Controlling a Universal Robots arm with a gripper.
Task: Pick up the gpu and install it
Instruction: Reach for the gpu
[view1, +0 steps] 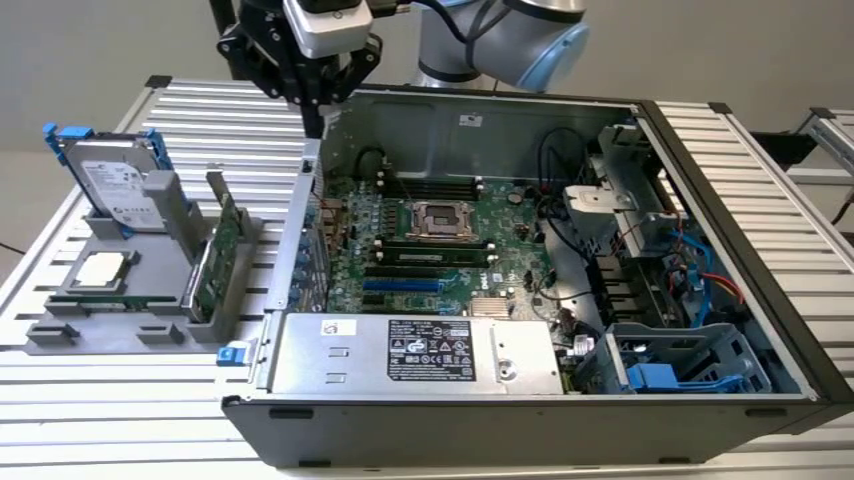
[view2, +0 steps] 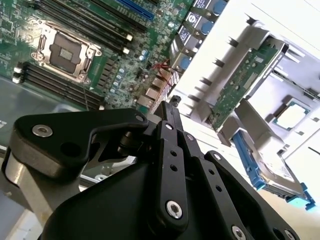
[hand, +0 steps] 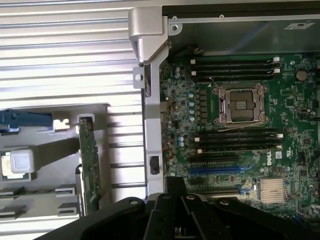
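Black end effector (view1: 315, 122) is pinched closed on nothing. Flat green gpu (view1: 222, 260) stands on edge in its grey holder (view1: 100, 335).

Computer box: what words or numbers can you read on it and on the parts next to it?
Black sticker on the silver power box: too small to read.
White sticker on the back wall: too small to read.
Label on the hard drive: blurred.
Nothing reads clearly.

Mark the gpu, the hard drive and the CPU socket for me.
gpu (hand: 89, 165), first wrist view, middle of green board.
hard drive (view1: 114, 180), exterior view, silver face.
CPU socket (view1: 441, 220), exterior view, socket centre.
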